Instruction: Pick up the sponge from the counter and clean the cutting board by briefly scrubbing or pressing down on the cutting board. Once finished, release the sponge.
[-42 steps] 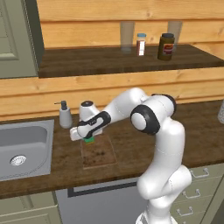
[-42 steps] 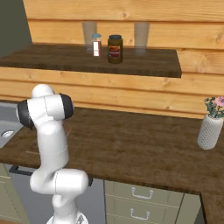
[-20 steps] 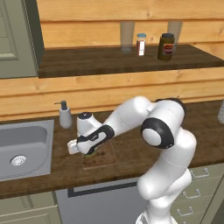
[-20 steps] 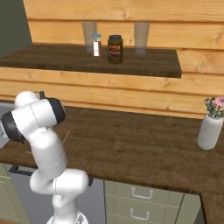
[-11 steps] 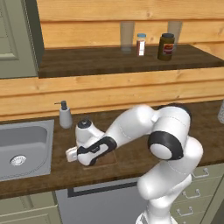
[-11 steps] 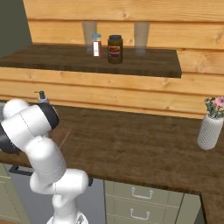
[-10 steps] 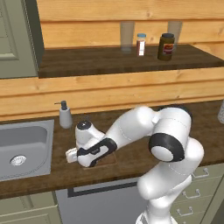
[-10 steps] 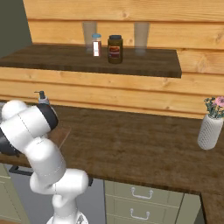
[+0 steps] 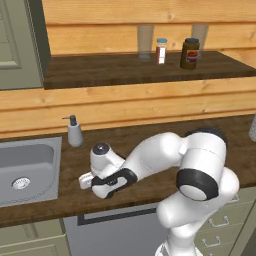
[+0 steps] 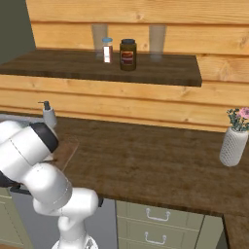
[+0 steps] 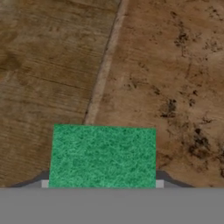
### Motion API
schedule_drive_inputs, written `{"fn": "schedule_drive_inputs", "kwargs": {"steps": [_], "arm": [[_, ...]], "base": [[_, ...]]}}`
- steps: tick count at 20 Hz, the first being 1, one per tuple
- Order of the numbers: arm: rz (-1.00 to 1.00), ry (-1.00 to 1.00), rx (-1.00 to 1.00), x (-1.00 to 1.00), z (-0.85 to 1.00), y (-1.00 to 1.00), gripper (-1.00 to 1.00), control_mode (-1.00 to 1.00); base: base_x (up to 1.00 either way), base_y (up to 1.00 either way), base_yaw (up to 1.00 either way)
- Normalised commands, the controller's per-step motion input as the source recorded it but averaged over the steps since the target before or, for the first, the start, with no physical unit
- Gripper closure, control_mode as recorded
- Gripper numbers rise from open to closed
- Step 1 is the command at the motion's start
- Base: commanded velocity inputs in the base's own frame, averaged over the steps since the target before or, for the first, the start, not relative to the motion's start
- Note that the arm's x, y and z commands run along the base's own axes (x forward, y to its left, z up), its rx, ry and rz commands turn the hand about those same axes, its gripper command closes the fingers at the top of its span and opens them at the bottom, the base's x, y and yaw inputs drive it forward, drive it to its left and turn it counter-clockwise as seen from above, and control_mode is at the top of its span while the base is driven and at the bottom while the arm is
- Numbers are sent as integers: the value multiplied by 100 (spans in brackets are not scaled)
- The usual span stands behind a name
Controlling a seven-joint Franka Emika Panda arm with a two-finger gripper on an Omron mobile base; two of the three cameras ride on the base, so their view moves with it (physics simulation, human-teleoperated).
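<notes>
The sponge point(image 11: 103, 156), its bright green top facing my hand camera, sits clamped between my gripper point(image 11: 103, 183) fingers; the jaws are closed against its two sides. Under it in the hand view lies the cutting board point(image 11: 175, 87), brown with dark speckled stains, and its lighter rim runs as a slanted line just above the sponge. Beyond that rim is the dark wood-grain counter point(image 11: 39, 65). The sponge straddles the board's edge.

From the left base view, my white arm point(image 9: 165, 155) bends low over the counter's front, to the right of the steel sink point(image 9: 25, 167). A soap dispenser point(image 9: 74, 132) stands behind, against the wall, well apart from my hand.
</notes>
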Motion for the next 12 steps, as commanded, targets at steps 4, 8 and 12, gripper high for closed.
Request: {"fn": "schedule_drive_inputs", "kwargs": {"steps": [4, 8, 12], "arm": [[0, -3, 4, 0, -24, -56, 100, -100], [0, -4, 5, -15, -10, -51, 100, -100], [0, -5, 5, -27, -8, -49, 100, -100]], "base": [[0, 0, 0], [0, 0, 0], [0, 0, 0]]}}
